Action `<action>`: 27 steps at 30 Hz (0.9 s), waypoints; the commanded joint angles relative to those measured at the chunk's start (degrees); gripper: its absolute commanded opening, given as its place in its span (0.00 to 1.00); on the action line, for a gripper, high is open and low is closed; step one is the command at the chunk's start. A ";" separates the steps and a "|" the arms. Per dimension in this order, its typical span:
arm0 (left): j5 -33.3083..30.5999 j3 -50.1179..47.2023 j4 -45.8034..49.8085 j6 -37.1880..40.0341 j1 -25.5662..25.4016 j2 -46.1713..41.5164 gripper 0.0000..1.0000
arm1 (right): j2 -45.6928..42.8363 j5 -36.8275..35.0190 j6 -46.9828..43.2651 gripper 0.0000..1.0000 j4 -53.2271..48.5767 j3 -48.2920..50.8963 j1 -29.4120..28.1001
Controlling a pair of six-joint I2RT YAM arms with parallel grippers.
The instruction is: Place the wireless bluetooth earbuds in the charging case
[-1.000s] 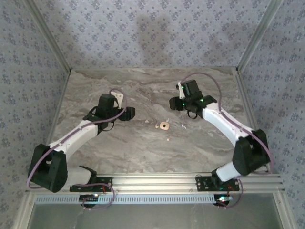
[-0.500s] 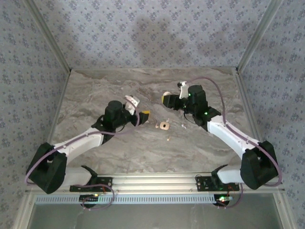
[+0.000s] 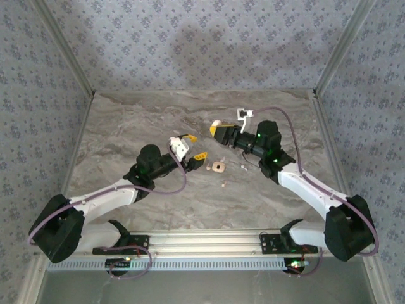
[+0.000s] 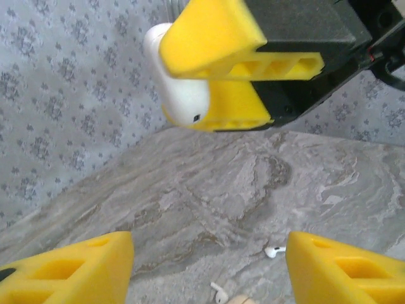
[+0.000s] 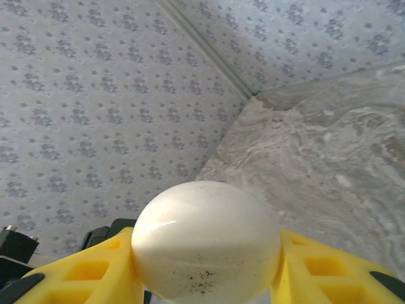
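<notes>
Peach charging case (image 3: 218, 167) lies on the marble bench (image 3: 139, 120), with pale specks, seemingly earbuds (image 3: 243, 167), beside it. Right end effector (image 3: 219, 132) clenches a white rounded object (image 5: 205, 247); left end effector (image 3: 193, 147) is released and empty.

The charging case (image 3: 218, 167) lies mid-worktop (image 3: 139, 120), with wireless bluetooth earbuds (image 3: 243, 167) near its left, right and front. The left pincer (image 3: 193, 147) is left of it. The right pincer (image 3: 217, 128) is behind it, with a rounded object (image 5: 205, 240) between its fingers.
</notes>
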State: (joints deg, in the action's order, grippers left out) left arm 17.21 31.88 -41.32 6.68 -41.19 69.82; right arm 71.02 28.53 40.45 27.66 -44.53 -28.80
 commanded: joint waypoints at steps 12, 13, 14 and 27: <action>-2.14 0.57 -10.43 -2.56 -1.15 3.01 0.63 | -0.45 1.80 7.63 0.49 7.82 4.52 -3.68; -2.03 0.64 -10.68 -2.78 -1.09 3.25 0.63 | -0.50 1.79 7.86 0.49 7.92 4.54 -3.74; -2.01 0.64 -11.08 -3.13 -1.13 3.51 0.63 | -0.37 1.85 7.94 0.49 8.01 4.47 -3.81; -1.72 1.42 -12.47 -4.87 -1.16 4.06 0.61 | -0.37 3.28 9.25 0.49 7.02 5.02 -4.64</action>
State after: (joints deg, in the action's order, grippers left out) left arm 15.62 31.73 -51.16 2.94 -42.02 73.63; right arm 71.02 30.52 48.73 33.28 -40.07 -32.69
